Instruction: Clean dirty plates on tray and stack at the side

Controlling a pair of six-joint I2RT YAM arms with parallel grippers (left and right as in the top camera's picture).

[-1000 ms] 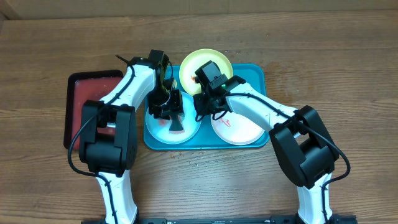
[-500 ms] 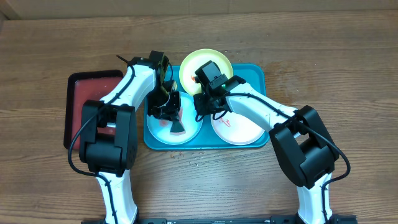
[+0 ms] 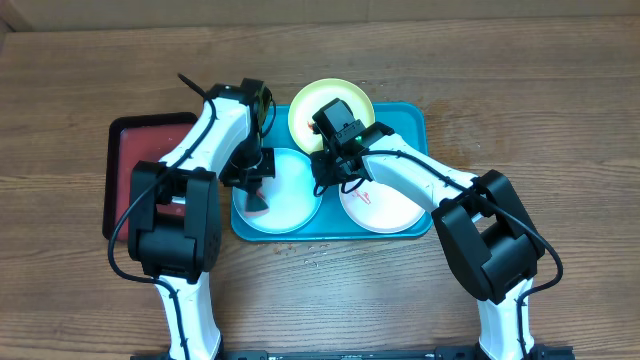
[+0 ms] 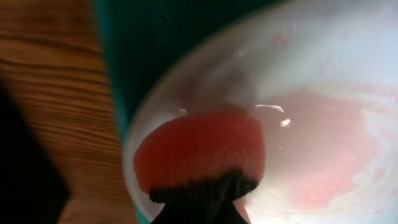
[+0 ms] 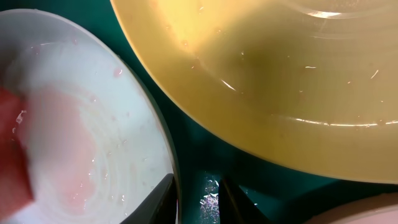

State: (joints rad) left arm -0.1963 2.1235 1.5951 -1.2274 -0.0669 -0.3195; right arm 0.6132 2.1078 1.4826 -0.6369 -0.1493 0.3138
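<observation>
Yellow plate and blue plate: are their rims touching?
Apart. The right wrist view shows a strip of teal tray running between the rims of the yellow plate and the blue plate.

We see a brown wooden table [image 3: 520,90] with lines in it, a shiny wet pale blue round plastic plate [image 3: 300,190], and a soft, fuzzy red sponge [image 4: 199,149].

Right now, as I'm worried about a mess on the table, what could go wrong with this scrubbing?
1. The left tool presses the sponge close to the blue plate's rim; a hard push might tip or slide the plate.
2. The right tool sits in the tight gap beside the yellow plate, which overhangs the tray's far edge; a nudge could knock it off.
</observation>
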